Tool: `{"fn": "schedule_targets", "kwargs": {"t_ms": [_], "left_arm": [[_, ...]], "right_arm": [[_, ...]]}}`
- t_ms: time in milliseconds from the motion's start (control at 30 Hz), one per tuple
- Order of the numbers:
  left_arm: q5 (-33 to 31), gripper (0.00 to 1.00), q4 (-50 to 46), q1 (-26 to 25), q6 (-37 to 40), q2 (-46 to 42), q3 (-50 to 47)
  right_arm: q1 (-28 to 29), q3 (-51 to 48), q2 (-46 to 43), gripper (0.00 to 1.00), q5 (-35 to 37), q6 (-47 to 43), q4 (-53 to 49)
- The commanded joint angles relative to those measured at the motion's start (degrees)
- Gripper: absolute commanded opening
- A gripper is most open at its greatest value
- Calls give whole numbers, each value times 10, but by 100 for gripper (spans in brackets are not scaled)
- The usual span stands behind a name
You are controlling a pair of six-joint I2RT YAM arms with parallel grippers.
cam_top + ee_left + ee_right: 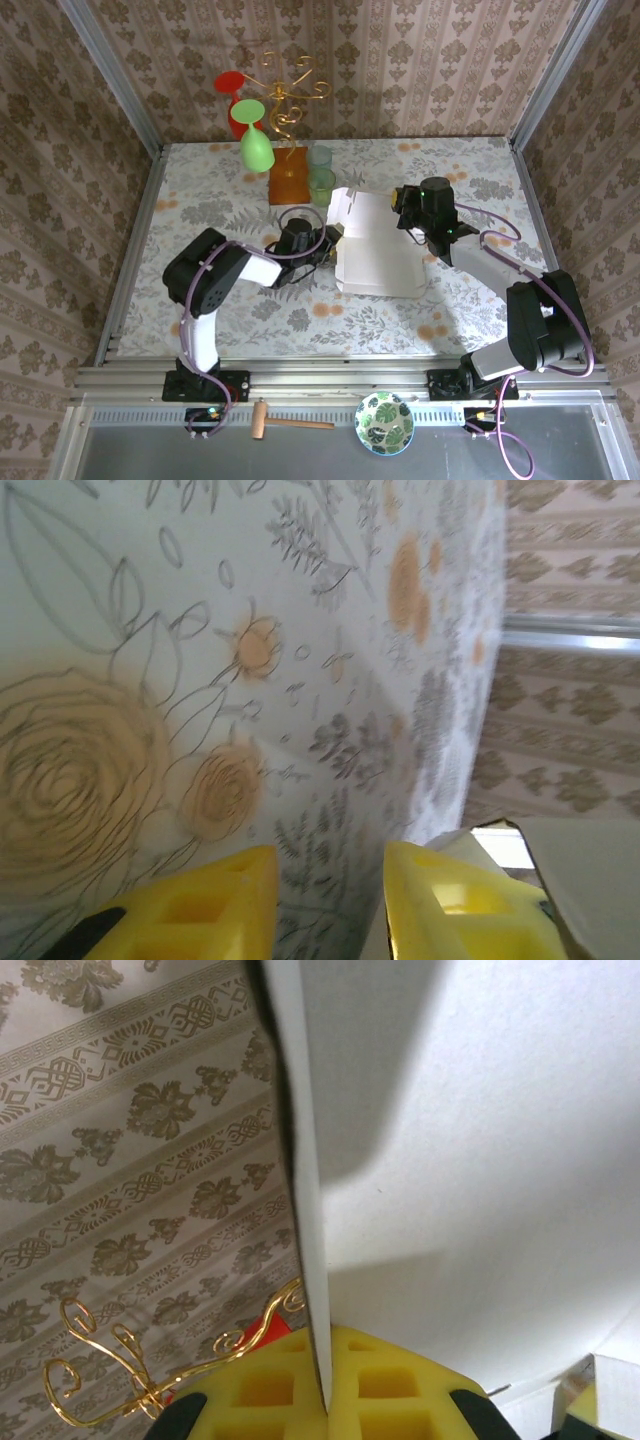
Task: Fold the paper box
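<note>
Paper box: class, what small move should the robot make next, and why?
Probably the right gripper should swing its pinched flap inward over the paper box: it is shut on that thin raised flap, while the left gripper stands open at the box's left edge, holding nothing.

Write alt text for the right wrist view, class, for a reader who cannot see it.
The right gripper pinches a thin white panel of the paper box between yellow fingers, seen edge-on. Pale cardboard spreads to the right; patterned wallpaper and a curly gold wire stand show on the left.
</note>
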Motion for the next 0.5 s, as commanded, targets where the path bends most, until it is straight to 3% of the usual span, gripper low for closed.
{"fn": "schedule_targets", "kwargs": {"t_ms": [0,200,333,467], "left_arm": [[-21,35,-136,-9,99,-39,38],[-44,39,-244,-18,197,-94,65],[-51,48,-284,-8,213,-176,24],[-46,48,-328,21,226,-276,-17]], "right_arm": [[3,8,1,0,3,-1,-5],[2,-10,2,0,14,-53,21],[-5,-28,22,0,0,-108,98],[-10,-44,48,0,-25,-143,183]]}}
